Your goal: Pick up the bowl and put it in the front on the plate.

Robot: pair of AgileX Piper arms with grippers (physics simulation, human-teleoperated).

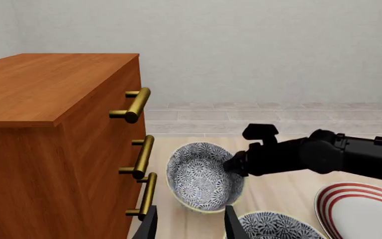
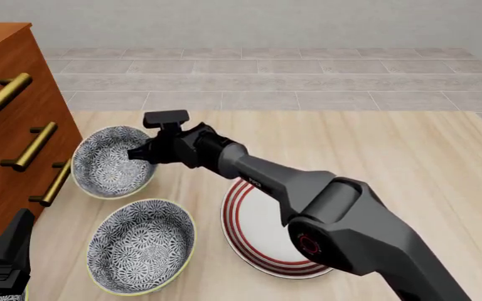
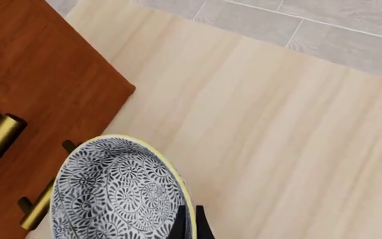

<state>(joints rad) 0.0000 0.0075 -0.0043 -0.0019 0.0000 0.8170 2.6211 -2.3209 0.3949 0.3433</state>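
Only one mark could be writing: a small pale mark on the right arm's forearm casing above the plate (image 2: 262, 233), too small to read.

That plate lies flat on the pale wooden table (image 2: 391, 150). The right arm reaches across it toward the bowl (image 2: 111, 162), which sits tilted just off the plate's far-left side, close against the front of the wooden drawer cabinet (image 2: 15, 125) and its brass handles (image 2: 30, 147). The right gripper (image 2: 140, 154) pinches the bowl's rim on the side facing the plate; in the right wrist view its two dark fingertips (image 3: 177, 221) sit pressed on either side of the pale yellow rim, with only their tips showing at the picture's edge.

A wider, shallower bowl (image 2: 142, 244) of the same pattern lies on the near-left side of the plate, just beside it without touching, as far as can be judged.

The left gripper (image 1: 189, 224) is cut off by the frame in its own wrist view; its two fingers stand spread apart with nothing between them. In the front view only a dark part of it shows at the corner, near the shallow bowl.

Far from the plate and to its right, the table runs bare to its edge, with grey tiled floor (image 2: 266, 81) beyond. The arm hides part of the plate.
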